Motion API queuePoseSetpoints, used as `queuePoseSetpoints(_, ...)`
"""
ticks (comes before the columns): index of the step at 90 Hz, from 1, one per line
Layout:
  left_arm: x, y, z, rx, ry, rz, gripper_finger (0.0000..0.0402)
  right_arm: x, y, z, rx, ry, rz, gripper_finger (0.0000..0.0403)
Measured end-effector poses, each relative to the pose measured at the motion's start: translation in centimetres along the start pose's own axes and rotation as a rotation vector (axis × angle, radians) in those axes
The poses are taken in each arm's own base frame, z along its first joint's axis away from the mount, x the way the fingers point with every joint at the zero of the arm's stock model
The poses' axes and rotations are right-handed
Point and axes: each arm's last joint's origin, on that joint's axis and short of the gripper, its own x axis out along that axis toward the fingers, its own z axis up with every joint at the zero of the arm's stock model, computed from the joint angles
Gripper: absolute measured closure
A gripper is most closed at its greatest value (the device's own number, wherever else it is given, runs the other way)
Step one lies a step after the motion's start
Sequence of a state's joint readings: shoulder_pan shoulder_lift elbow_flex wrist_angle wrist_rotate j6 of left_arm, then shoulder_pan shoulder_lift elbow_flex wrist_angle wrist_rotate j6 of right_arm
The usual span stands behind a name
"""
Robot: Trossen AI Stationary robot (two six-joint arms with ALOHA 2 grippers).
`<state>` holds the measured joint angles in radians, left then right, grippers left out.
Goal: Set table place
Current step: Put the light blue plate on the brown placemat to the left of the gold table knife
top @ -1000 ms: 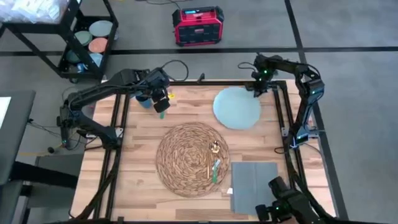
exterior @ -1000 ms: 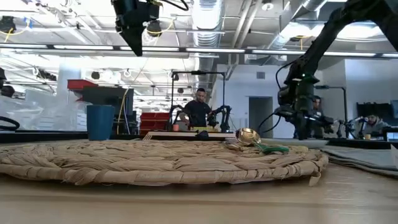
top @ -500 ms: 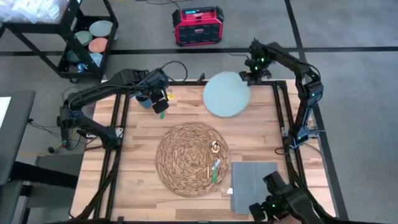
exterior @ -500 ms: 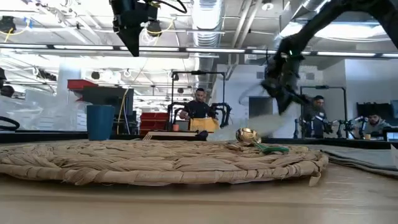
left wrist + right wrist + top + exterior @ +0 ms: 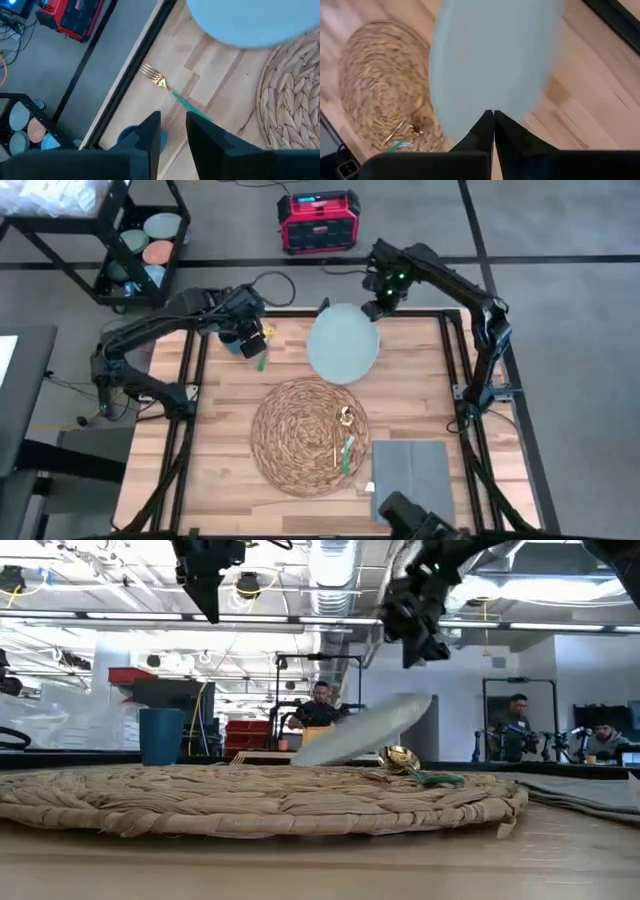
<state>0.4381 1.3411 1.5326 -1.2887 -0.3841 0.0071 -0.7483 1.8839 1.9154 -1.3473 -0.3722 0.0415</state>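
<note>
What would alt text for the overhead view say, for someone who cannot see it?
From above, a pale blue plate is loose below the right gripper, above the wooden table, near a woven mat bearing cutlery. The left gripper hovers at the far left; a grey napkin lies beside the mat.

Pale blue plate [image 5: 343,342] below right end effector [image 5: 377,307] above table [image 5: 230,395], beyond woven mat [image 5: 308,435].

My table [image 5: 225,430]: mat [image 5: 308,435] mid; napkin [image 5: 410,478] just beside it, fork [image 5: 261,360] & cup [image 5: 236,343] close together.
</note>
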Motion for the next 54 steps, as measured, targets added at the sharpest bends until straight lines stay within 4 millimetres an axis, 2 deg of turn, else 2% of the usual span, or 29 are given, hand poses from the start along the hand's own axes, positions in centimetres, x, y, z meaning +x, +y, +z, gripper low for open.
queuePoseSetpoints(9, -0.2, 0.5, -0.2, -0.019, -0.006, 0.007, 0.0325, -0.9, 0.3, 0.7, -0.008, -0.07, 0.003, 0.0402)
queuePoseSetpoints(16, -0.4, 0.7, -0.3, -0.026, -0.01, 0.01, 0.0325, -1.6, -0.2, 0.8, -0.004, -0.093, -0.004, 0.0402)
queuePoseSetpoints(30, -0.4, 0.8, -0.4, -0.029, -0.006, 0.01, 0.0325, -2.2, -3.1, 0.5, -0.013, -0.073, -0.21, 0.0399)
queuePoseSetpoints(41, -0.4, 0.8, -0.4, -0.03, -0.009, 0.01, 0.0325, -2.5, -5.3, 0.7, 0.007, -0.111, -0.233, 0.0385)
queuePoseSetpoints(54, -0.4, 0.8, -0.4, -0.033, -0.01, 0.01, 0.0325, -1.1, -7.8, 0.1, 0.044, -0.076, -0.236, 0.0345)
